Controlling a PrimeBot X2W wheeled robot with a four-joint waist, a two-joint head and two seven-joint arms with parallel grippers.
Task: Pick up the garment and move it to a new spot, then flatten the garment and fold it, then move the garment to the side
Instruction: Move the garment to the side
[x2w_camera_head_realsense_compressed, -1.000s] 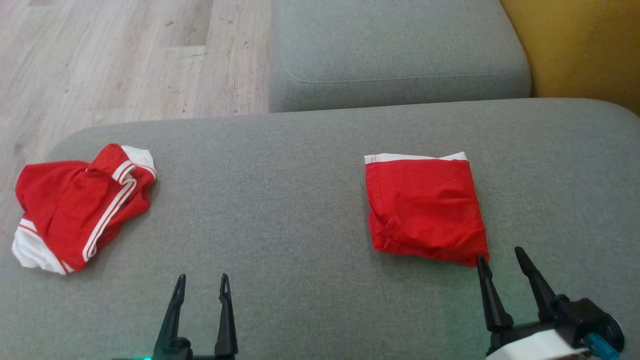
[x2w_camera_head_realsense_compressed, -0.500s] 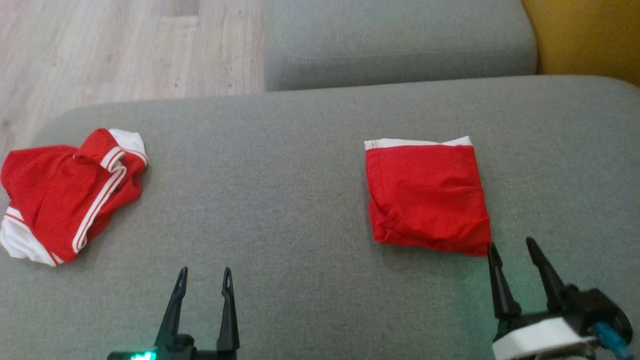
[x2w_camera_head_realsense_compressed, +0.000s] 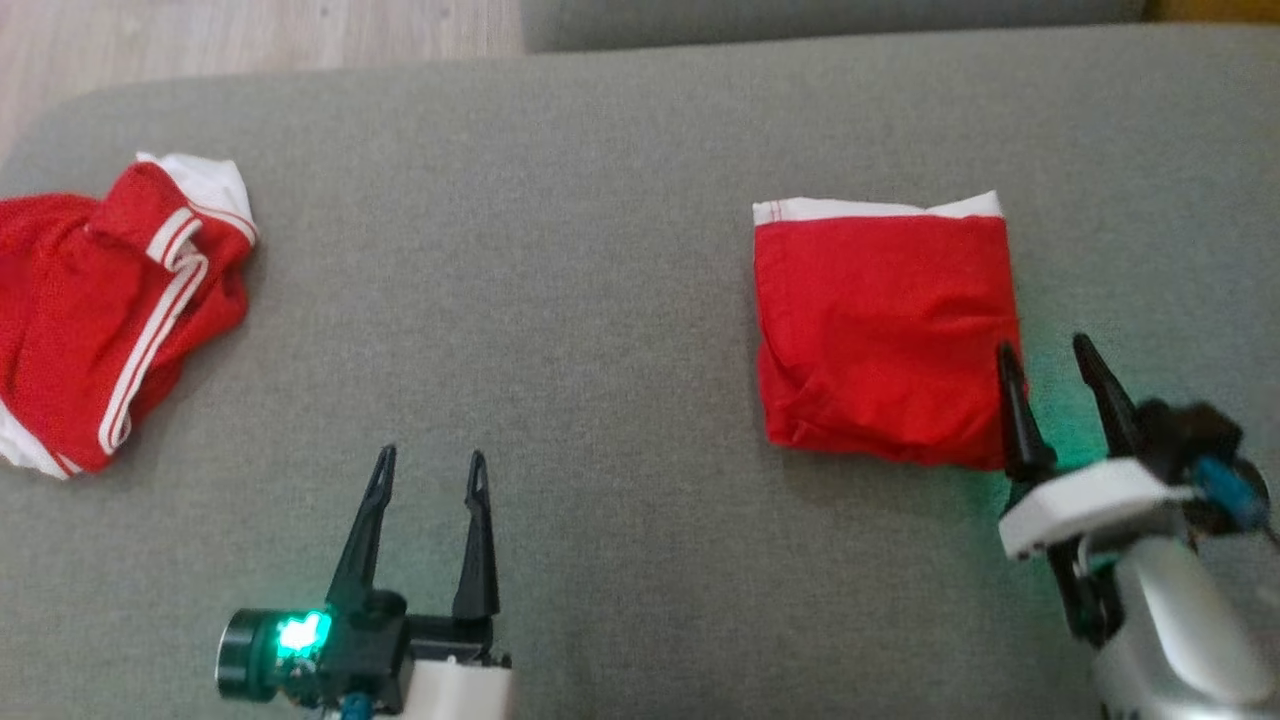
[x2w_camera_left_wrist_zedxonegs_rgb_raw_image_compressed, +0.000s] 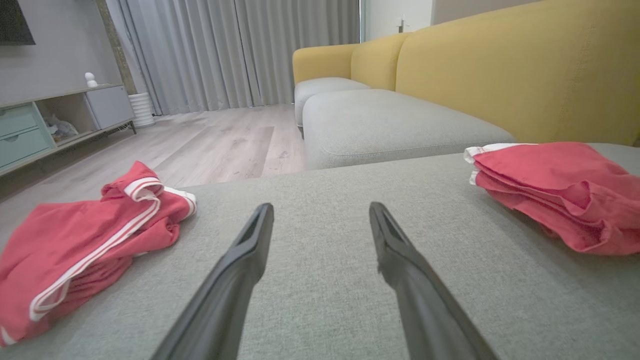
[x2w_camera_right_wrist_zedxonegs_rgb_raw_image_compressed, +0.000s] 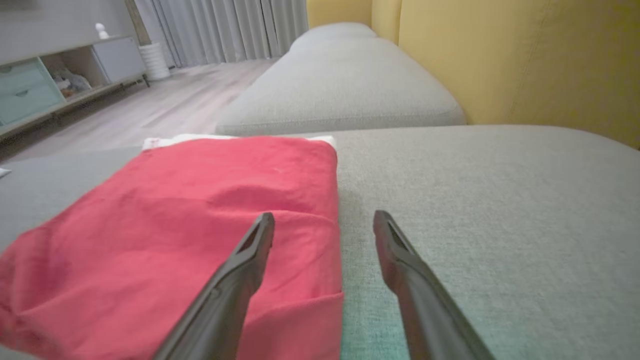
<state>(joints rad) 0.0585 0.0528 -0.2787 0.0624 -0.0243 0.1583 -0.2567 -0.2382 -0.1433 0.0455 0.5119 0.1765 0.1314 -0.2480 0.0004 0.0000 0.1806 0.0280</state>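
R tool (x2w_camera_head_realsense_compressed: 1042, 344) apart, astride folded garment (x2w_camera_head_realsense_compressed: 880, 320) edge, maybe touching, L tool (x2w_camera_head_realsense_compressed: 433, 452) apart over cushion (x2w_camera_head_realsense_compressed: 620, 300)

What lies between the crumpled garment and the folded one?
Bare grey cushion separates crumpled garment and folded garment in the head view; the open left gripper points into that gap.

The head camera looks steeply down on the grey cushion (x2w_camera_head_realsense_compressed: 620, 250), from well above the folded garment (x2w_camera_head_realsense_compressed: 880, 320). The left wrist camera sits low over the cushion, left of the folded garment, and faces almost level toward the yellow sofa back (x2w_camera_left_wrist_zedxonegs_rgb_raw_image_compressed: 525, 65). The right wrist camera is also low, very near the folded garment's right edge, facing the same way. All three views share the folded garment; head and left wrist views share also the crumpled garment (x2w_camera_head_realsense_compressed: 100, 300)
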